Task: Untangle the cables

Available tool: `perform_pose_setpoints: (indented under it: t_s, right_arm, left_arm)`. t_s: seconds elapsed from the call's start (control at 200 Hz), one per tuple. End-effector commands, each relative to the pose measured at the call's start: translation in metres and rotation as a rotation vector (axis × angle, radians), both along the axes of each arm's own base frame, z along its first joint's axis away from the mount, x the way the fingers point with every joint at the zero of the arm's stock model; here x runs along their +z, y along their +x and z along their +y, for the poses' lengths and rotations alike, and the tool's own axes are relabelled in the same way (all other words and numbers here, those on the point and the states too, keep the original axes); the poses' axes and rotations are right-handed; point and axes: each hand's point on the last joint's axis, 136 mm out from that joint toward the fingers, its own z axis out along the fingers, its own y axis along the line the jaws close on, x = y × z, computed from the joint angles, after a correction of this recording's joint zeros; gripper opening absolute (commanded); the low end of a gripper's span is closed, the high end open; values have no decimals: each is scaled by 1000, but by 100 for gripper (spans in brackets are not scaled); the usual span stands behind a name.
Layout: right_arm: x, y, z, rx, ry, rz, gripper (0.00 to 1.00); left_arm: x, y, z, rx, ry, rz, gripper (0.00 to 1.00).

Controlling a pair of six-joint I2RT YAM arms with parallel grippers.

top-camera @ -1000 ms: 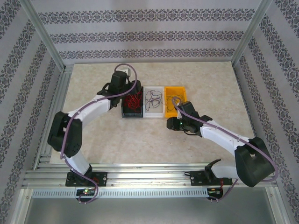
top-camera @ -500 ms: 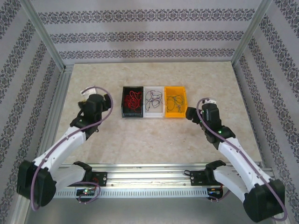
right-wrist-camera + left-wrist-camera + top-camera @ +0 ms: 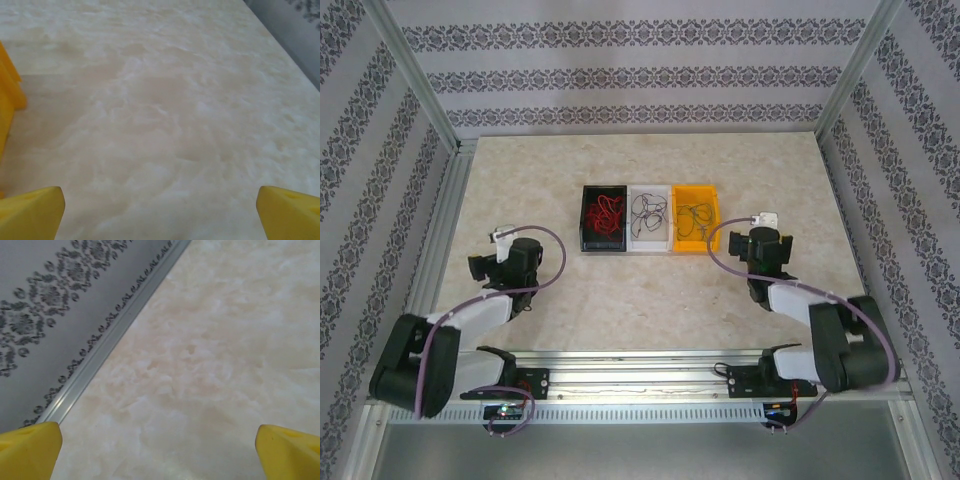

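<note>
Three bunches of thin cables lie in three small bins at the table's middle. The red cables (image 3: 606, 212) are in the black bin (image 3: 586, 222), the black cables (image 3: 649, 210) in the white bin (image 3: 650, 246), and the dark green-grey cables (image 3: 697, 214) in the orange bin (image 3: 680, 195). My left gripper (image 3: 483, 262) is pulled back at the near left, open, yellow fingertips (image 3: 30, 447) wide apart over bare table. My right gripper (image 3: 767, 229) sits right of the orange bin, open and holding nothing, its fingertips (image 3: 290, 212) far apart.
The marbled tabletop (image 3: 760, 160) stretches behind and around the bins. A metal rail (image 3: 115, 335) and patterned wall (image 3: 45, 305) run close by the left gripper. The orange bin's corner (image 3: 9, 85) stands at the left of the right wrist view. Aluminium rails (image 3: 640, 375) line the near edge.
Both arms have drawn back from the bins towards their bases and folded up. The left gripper left the black bin, the right left the orange bin. The cables stay in their bins.
</note>
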Motion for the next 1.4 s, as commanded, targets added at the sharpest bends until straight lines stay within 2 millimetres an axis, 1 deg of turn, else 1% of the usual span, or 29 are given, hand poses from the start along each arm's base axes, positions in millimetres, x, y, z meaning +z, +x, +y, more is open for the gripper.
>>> perform_pose_setpoints:
  t_s: [0.0, 0.03, 0.08, 0.15, 0.22, 0.37, 0.41, 0.455, 0.485, 0.495, 0.5, 0.525, 0.555, 0.565, 0.61, 0.65, 0.685, 0.735, 0.799, 0.849, 0.899, 0.999, 1.154, 1.394]
  right_arm:
    - [25, 39, 10, 146, 92, -208, 98]
    - [29, 41, 5, 151, 138, -240, 98]
    - [25, 36, 4, 165, 166, -190, 98]
    - [26, 38, 5, 172, 165, -229, 98]
    - [25, 37, 5, 171, 165, -196, 98]
    - [26, 38, 5, 174, 165, -207, 98]
    - [26, 38, 5, 175, 164, -209, 98]
    - [26, 37, 6, 176, 163, -206, 98]
    - [26, 37, 5, 175, 165, -207, 98]
    - [26, 37, 5, 175, 164, -207, 98]
    - [26, 37, 5, 175, 164, -207, 98]
    - [26, 37, 5, 175, 165, -206, 98]
    - [26, 37, 5, 175, 165, -207, 98]
    - [26, 37, 5, 174, 165, -207, 98]
    - [26, 37, 5, 174, 166, -207, 98]
    - [26, 37, 5, 175, 165, -207, 98]
    - [26, 37, 5, 174, 165, -206, 98]
    - [26, 38, 5, 173, 165, -205, 98]
    - [26, 38, 5, 172, 164, -205, 98]
    - [26, 38, 4, 169, 161, -202, 98]
    - [25, 38, 5, 163, 152, -200, 98]
    - [26, 38, 4, 117, 94, -197, 98]
    - [26, 38, 7, 126, 79, -200, 98]
    - [24, 42, 10, 176, 131, -178, 98]
  left_arm:
    - [23, 42, -17, -122, -45, -95, 99]
    - [21, 47, -20, -144, -53, -86, 99]
    - [17, 54, -23, -171, -69, -74, 99]
    - [16, 61, -23, -194, -90, -79, 99]
    - [16, 68, -24, -237, -119, -99, 99]
    - [14, 91, -25, -303, -160, -116, 99]
    - [13, 98, -27, -331, -183, -125, 99]
    - [8, 103, -31, -361, -238, -107, 99]
    - [5, 104, -36, -393, -261, -136, 99]
    - [1, 103, -38, -409, -266, -138, 99]
    - [4, 105, -39, -418, -259, -161, 99]
    - [5, 104, -45, -469, -244, -209, 99]
    - [-4, 95, -51, -504, -271, -188, 99]
    - [-3, 94, -51, -509, -271, -198, 99]
    - [1, 93, -45, -491, -233, -283, 99]
    - [-4, 90, -37, -427, -258, -247, 99]
    - [-3, 90, -33, -405, -265, -245, 99]
    - [0, 92, -33, -418, -243, -283, 99]
    - [-3, 91, -33, -408, -260, -251, 99]
    - [1, 92, -32, -413, -245, -278, 100]
    - [-2, 91, -32, -411, -251, -261, 99]
    - [-2, 91, -32, -412, -245, -267, 100]
    - [-1, 91, -32, -408, -247, -264, 100]
    - [-2, 92, -32, -407, -241, -260, 100]
